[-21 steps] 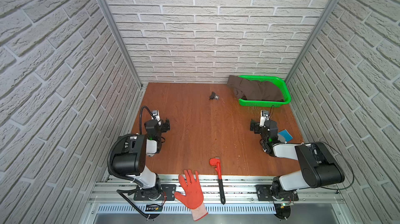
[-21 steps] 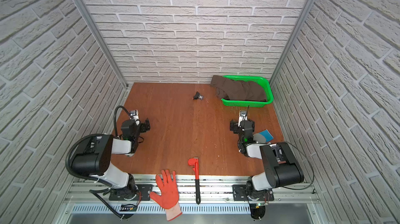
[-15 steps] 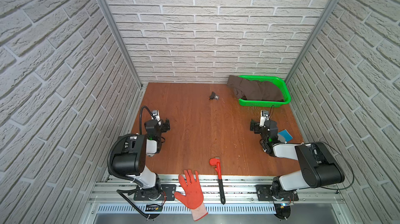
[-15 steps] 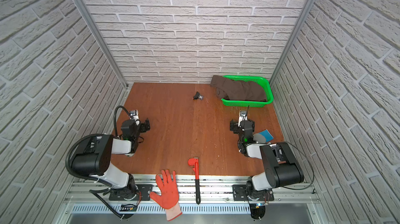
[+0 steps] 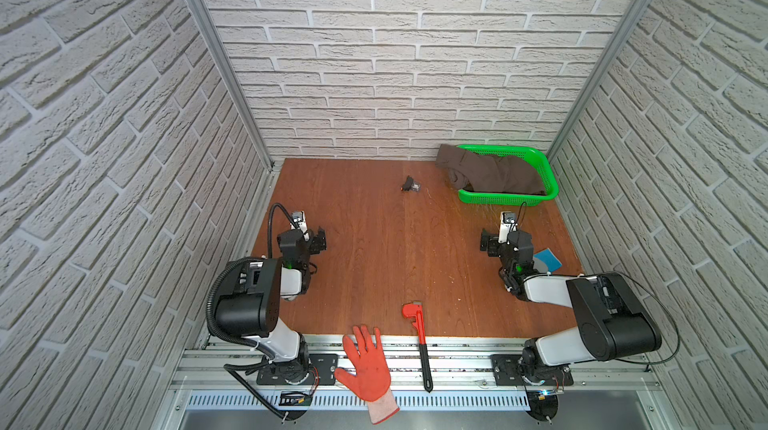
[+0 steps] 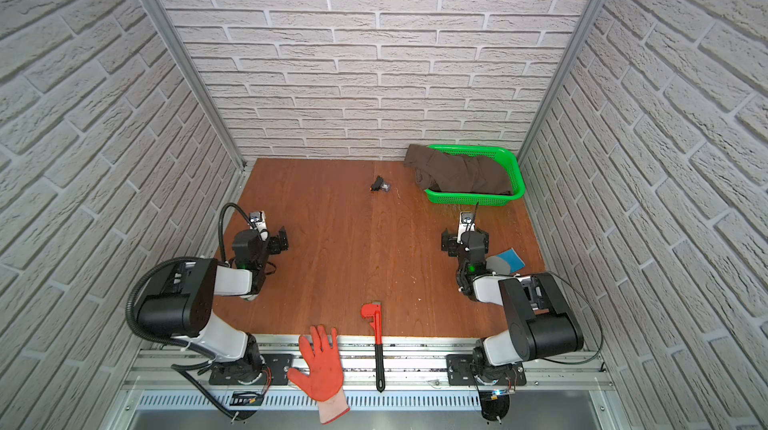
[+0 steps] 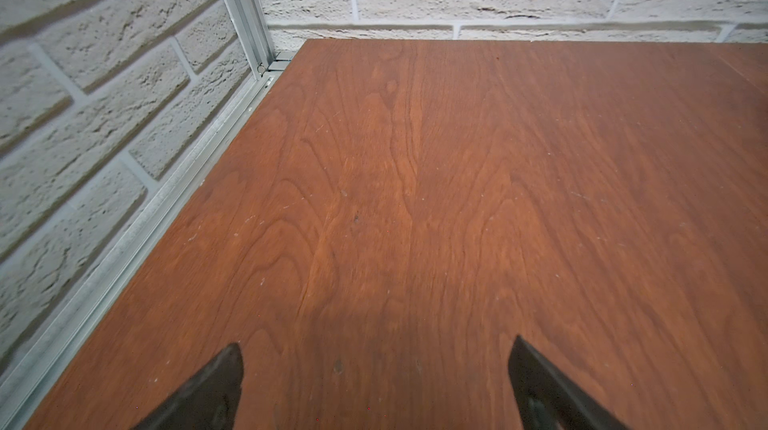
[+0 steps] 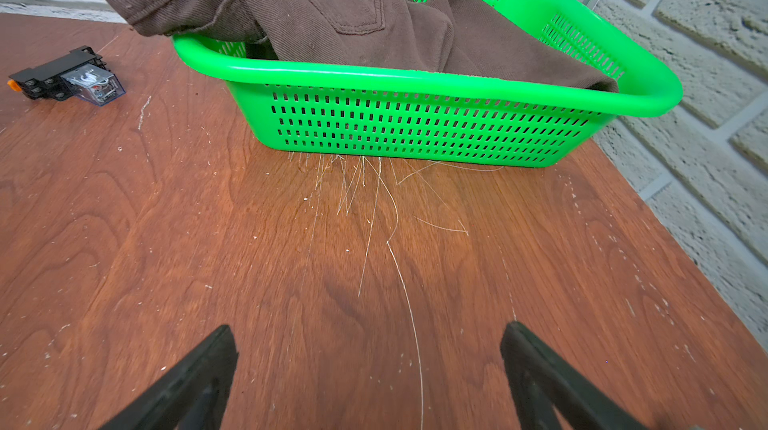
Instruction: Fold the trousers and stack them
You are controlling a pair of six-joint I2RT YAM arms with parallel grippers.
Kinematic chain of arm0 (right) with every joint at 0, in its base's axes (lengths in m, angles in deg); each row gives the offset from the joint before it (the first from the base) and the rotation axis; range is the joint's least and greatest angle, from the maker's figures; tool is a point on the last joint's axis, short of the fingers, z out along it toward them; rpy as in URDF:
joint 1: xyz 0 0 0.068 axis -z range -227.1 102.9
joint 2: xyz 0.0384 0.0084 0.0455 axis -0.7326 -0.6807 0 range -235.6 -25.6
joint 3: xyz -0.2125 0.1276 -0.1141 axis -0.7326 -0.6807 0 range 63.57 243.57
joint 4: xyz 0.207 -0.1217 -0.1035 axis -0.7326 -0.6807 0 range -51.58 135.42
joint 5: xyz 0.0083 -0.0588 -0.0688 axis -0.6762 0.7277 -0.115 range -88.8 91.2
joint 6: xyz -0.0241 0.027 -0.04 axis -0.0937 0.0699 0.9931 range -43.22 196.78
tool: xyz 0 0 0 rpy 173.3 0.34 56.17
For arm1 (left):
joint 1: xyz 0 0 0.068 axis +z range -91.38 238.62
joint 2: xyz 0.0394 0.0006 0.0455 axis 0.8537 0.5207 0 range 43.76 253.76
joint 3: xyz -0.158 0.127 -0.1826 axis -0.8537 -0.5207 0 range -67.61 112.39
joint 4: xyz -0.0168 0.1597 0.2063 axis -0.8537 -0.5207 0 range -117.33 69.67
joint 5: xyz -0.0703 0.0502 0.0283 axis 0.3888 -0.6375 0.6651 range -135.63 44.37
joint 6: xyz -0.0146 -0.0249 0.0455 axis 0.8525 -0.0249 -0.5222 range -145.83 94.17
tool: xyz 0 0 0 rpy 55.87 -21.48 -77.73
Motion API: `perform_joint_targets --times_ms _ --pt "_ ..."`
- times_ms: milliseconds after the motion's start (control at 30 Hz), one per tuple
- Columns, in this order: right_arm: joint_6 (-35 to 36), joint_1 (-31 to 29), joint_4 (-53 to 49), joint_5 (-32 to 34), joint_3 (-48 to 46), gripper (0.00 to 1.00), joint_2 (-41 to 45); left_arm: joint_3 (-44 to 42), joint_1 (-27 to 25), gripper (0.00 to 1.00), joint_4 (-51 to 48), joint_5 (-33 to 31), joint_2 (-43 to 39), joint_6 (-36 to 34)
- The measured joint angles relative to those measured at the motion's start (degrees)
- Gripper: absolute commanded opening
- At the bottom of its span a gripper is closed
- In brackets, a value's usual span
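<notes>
The crumpled dark brown cloth trousers (image 8: 332, 12) are heaped in the green perforated plastic basket (image 8: 415, 125) at one o'clock on the brown wooden table (image 5: 365, 262), their pocket stitching being shown only by the right wrist view, while the left gripper (image 7: 374, 349) and right gripper (image 8: 370, 332) are both held spread apart, empty, over bare wood.

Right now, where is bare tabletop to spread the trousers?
Free: the table middle between left gripper and right gripper, relay behind, wrench in front. Crowded: far right corner, basket with trousers.
</notes>
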Motion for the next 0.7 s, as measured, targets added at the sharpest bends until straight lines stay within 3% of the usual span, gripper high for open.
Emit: perform_joint_targets --times_ms 700 --pt "0.0 0.0 0.0 0.0 0.0 0.99 0.0 0.1 0.3 0.98 -0.3 0.6 0.0 0.0"
